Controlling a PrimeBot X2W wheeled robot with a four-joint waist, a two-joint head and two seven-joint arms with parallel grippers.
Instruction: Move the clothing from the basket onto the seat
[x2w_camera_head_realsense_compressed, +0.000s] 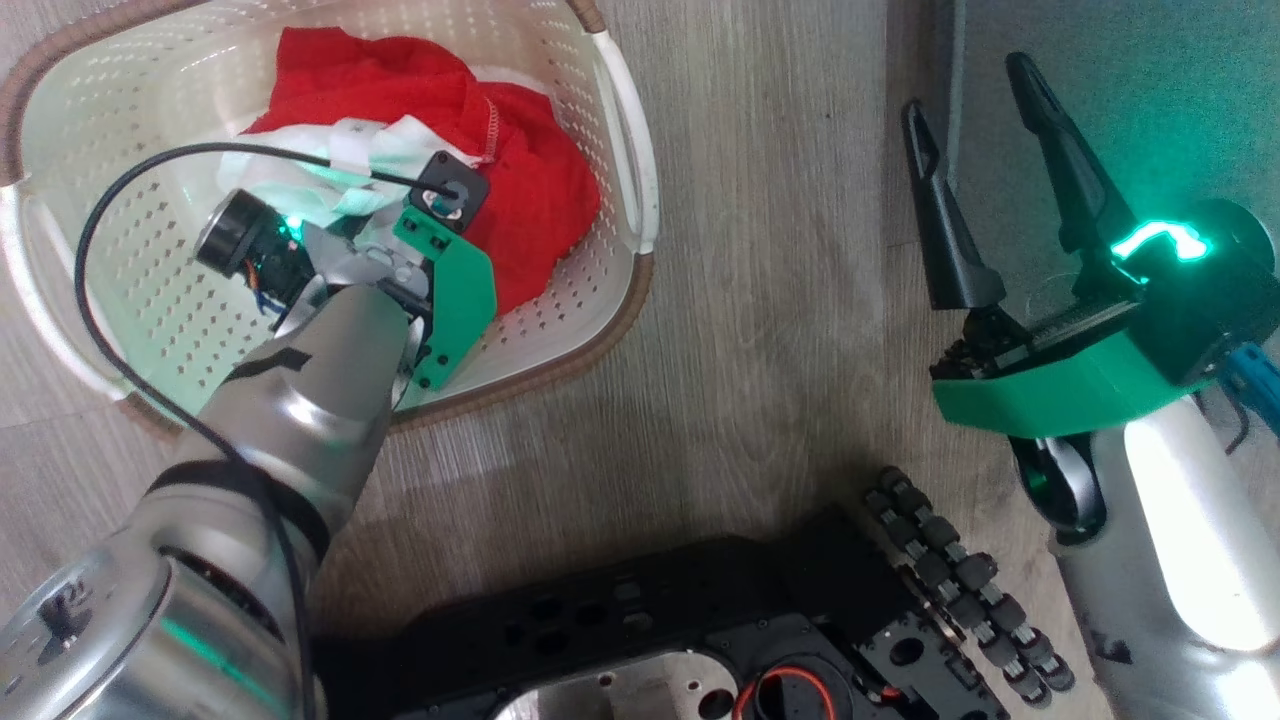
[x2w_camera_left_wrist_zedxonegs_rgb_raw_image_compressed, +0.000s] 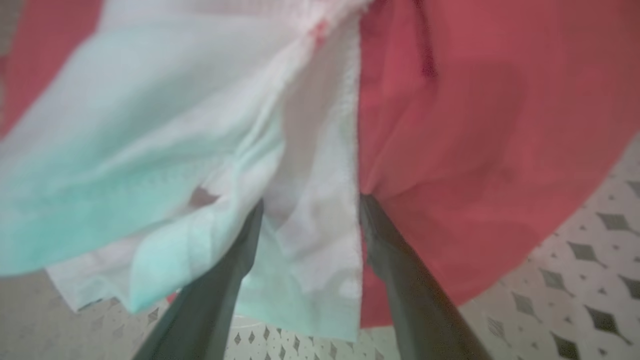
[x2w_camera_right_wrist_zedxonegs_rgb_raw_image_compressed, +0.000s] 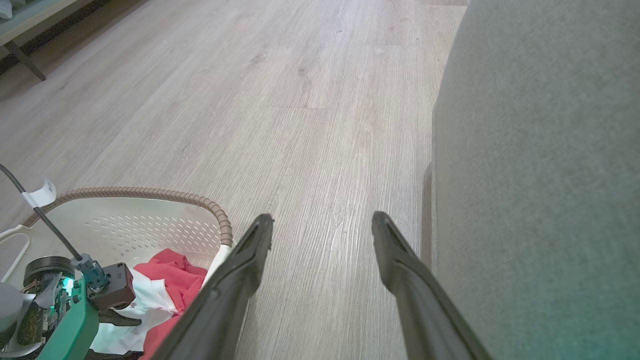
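Note:
The cream basket (x2w_camera_head_realsense_compressed: 625, 150) stands on the wood floor at upper left with the clothing (x2w_camera_head_realsense_compressed: 530, 170) heaped in it, red fabric with white parts. My left arm reaches down into the basket, and its wrist covers the fingers in the head view. In the left wrist view my left gripper (x2w_camera_left_wrist_zedxonegs_rgb_raw_image_compressed: 310, 200) is open, its tips pushed into the clothing (x2w_camera_left_wrist_zedxonegs_rgb_raw_image_compressed: 450, 125) on either side of a white fold (x2w_camera_left_wrist_zedxonegs_rgb_raw_image_compressed: 315, 210). My right gripper (x2w_camera_head_realsense_compressed: 975, 100) hangs open and empty over the floor beside the grey-green seat (x2w_camera_head_realsense_compressed: 1150, 70). The right wrist view shows that gripper (x2w_camera_right_wrist_zedxonegs_rgb_raw_image_compressed: 322, 220), the seat (x2w_camera_right_wrist_zedxonegs_rgb_raw_image_compressed: 540, 175) and the basket (x2w_camera_right_wrist_zedxonegs_rgb_raw_image_compressed: 150, 220).
My black base (x2w_camera_head_realsense_compressed: 650, 640) and its roller wheel (x2w_camera_head_realsense_compressed: 960, 580) lie along the bottom of the head view. A black cable (x2w_camera_head_realsense_compressed: 90, 300) loops over the basket's left side. Bare wood floor (x2w_camera_right_wrist_zedxonegs_rgb_raw_image_compressed: 310, 100) runs between basket and seat. A furniture leg (x2w_camera_right_wrist_zedxonegs_rgb_raw_image_compressed: 25, 60) stands far off.

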